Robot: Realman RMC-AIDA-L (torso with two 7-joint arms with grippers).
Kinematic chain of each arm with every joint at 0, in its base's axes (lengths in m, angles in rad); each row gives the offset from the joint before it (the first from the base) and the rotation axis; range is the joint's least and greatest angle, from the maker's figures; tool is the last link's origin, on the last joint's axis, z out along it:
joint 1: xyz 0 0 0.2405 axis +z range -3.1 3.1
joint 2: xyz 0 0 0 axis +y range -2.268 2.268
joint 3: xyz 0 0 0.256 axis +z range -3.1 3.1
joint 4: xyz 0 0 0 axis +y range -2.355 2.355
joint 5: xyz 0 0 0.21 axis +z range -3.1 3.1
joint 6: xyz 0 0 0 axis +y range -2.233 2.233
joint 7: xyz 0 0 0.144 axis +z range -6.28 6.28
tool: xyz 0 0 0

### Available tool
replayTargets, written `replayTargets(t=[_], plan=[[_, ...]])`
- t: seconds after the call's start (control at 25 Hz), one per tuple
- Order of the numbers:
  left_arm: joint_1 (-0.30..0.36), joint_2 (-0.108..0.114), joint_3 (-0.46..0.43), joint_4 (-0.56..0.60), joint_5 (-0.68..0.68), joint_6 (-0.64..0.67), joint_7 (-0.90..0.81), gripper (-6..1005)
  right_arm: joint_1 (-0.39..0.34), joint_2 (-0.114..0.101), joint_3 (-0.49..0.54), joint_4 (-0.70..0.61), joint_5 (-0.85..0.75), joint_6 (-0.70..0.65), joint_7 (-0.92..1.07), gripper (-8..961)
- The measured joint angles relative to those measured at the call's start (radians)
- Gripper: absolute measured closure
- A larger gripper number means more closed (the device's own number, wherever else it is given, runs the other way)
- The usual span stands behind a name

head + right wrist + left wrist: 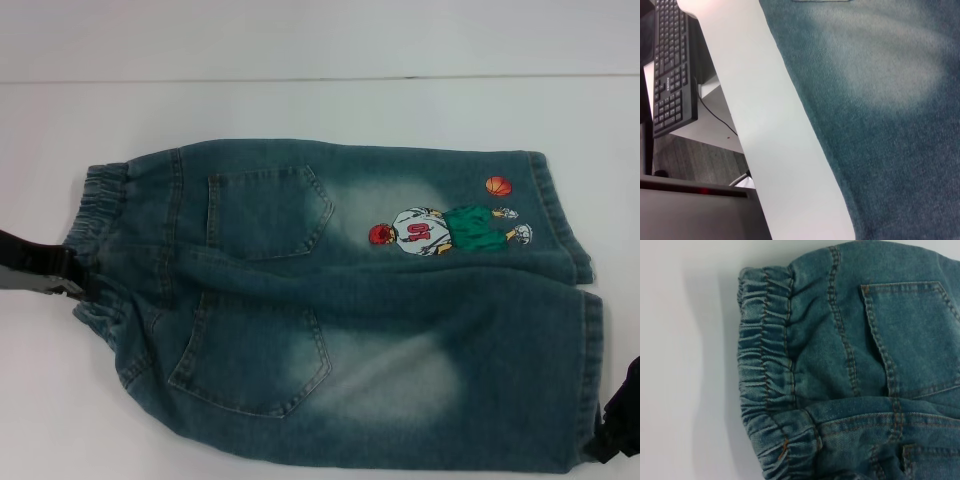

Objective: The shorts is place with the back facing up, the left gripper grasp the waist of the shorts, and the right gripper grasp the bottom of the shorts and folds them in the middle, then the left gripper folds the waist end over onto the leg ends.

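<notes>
The denim shorts (340,300) lie flat on the white table (300,100), back up, with two back pockets and a basketball-player patch (450,230) showing. The elastic waist (100,200) is at the left and the leg ends (585,330) at the right. My left gripper (60,278) touches the middle of the waist edge, where the cloth is bunched. The left wrist view shows the gathered waist (765,365) close up. My right gripper (612,430) is at the near right corner, by the hem of the nearer leg. The right wrist view shows faded denim (880,100).
The near edge of the table (765,125) runs just beside the shorts' nearer leg. Below and beyond it stands a lower desk with a black keyboard (670,65). Bare white tabletop lies behind the shorts and left of the waist.
</notes>
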Motion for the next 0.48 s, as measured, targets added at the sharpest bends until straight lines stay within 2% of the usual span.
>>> replayTargets(t=[0.08,0.48], plan=[[0.0,0.0,0.0,-0.001,0.0,0.0,0.0,936,0.0,0.0,0.0,0.0,0.0,0.001,0.0,841],[0.0,0.015,-0.006,-0.002,0.0,0.03,-0.004,936,-0.009,-0.003,0.017,0.0,0.005,0.003,-0.015,925]])
